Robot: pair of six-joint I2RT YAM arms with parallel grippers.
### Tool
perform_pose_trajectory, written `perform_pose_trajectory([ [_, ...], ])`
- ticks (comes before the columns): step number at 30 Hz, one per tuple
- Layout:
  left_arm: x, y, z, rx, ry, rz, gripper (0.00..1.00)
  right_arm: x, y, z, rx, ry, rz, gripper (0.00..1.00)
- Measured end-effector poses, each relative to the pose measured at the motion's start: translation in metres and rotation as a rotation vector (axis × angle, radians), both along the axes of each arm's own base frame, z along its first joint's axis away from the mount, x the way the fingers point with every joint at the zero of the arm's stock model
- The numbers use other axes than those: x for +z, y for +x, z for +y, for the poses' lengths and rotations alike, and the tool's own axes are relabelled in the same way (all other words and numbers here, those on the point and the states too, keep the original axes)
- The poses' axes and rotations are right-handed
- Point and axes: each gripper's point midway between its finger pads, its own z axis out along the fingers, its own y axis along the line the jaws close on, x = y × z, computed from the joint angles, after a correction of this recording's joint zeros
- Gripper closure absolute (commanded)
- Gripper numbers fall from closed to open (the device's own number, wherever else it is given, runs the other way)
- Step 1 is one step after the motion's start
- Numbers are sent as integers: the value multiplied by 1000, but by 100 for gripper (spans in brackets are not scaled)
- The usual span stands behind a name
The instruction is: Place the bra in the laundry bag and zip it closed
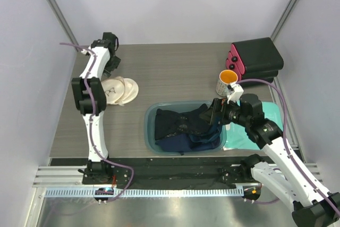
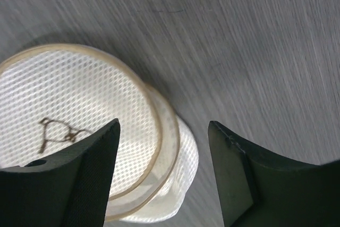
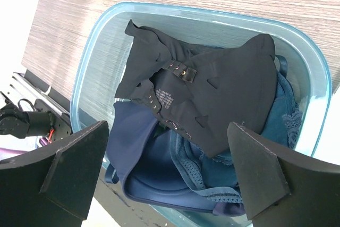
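Note:
The cream-white round mesh laundry bag (image 1: 121, 90) lies on the table at the left; its two disc faces (image 2: 79, 115) show close up, one with a small dark emblem. My left gripper (image 1: 112, 62) hangs open just above it, jaws wide apart, holding nothing (image 2: 163, 158). The black bra (image 1: 180, 120) lies on top of blue garments in the teal bin (image 1: 150, 112); it shows spread out with hooks and a label in the right wrist view (image 3: 212, 94). My right gripper (image 1: 217, 111) is open over the bin's right side, empty (image 3: 170, 179).
Navy and teal garments (image 3: 175, 168) fill the bin under the bra. A white-and-orange mug (image 1: 227, 82) and a black-and-pink box (image 1: 256, 58) stand at the back right. A flat teal pouch (image 1: 268, 114) lies under the right arm.

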Motion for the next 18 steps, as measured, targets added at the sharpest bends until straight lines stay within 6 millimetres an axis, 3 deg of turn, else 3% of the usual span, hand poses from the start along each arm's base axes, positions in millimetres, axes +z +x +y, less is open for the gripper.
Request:
perform_pose_trajectory([
  [1, -6, 5, 1, 19, -3, 14, 42, 0, 0, 0, 2, -3, -1, 0],
  [3, -16, 11, 2, 56, -14, 23, 45, -1, 0, 0, 5, -8, -4, 0],
  [8, -43, 1, 10, 143, -35, 86, 50, -1, 0, 0, 9, -13, -9, 0],
  [18, -71, -14, 25, 249, -63, 129, 65, -1, 0, 0, 13, -12, -10, 0],
])
